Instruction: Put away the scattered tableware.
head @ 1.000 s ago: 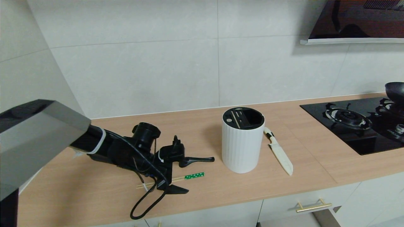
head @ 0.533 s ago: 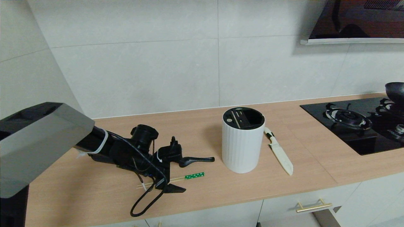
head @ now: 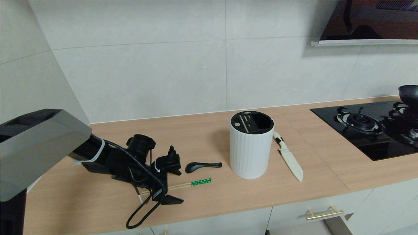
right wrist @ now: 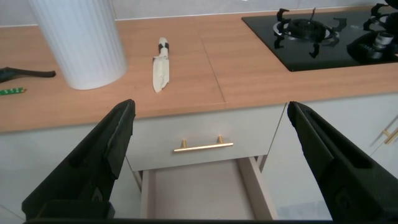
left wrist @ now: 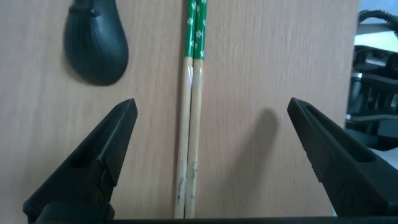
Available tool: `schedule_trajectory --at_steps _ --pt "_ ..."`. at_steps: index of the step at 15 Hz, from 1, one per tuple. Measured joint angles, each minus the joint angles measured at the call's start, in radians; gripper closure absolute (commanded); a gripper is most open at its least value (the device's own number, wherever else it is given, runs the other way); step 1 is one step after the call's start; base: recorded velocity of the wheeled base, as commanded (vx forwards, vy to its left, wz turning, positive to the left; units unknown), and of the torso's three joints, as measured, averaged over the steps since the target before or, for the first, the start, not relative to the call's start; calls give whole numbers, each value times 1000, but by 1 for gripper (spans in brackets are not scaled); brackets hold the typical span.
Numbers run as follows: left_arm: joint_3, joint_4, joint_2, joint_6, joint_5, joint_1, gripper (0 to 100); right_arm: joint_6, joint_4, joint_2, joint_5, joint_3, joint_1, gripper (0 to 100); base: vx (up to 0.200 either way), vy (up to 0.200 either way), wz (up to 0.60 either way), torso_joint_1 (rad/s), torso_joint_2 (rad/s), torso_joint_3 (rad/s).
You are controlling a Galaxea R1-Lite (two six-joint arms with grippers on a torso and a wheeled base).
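Chopsticks | lying on counter between left gripper jaws | jaws wide apart, not touching them

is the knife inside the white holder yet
No, the knife lies flat on the counter right beside the white holder, not in it.
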Motion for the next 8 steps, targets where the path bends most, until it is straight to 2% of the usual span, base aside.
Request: schedule_trajectory --at_steps 4,7,8 --pt "-85 -7 70 -11 -7 1 0 0 0 0 0 0 0 0 0 0 0 0 0 0" --pt "-102 3 109 -23 -52 3 0 0 0 0 0 0 0 0 0 0 0 0 0 0" --pt "-103 26 118 -26 -64 2 100 0 0 0 0 0 0 0 0 0 0 0 0 0"
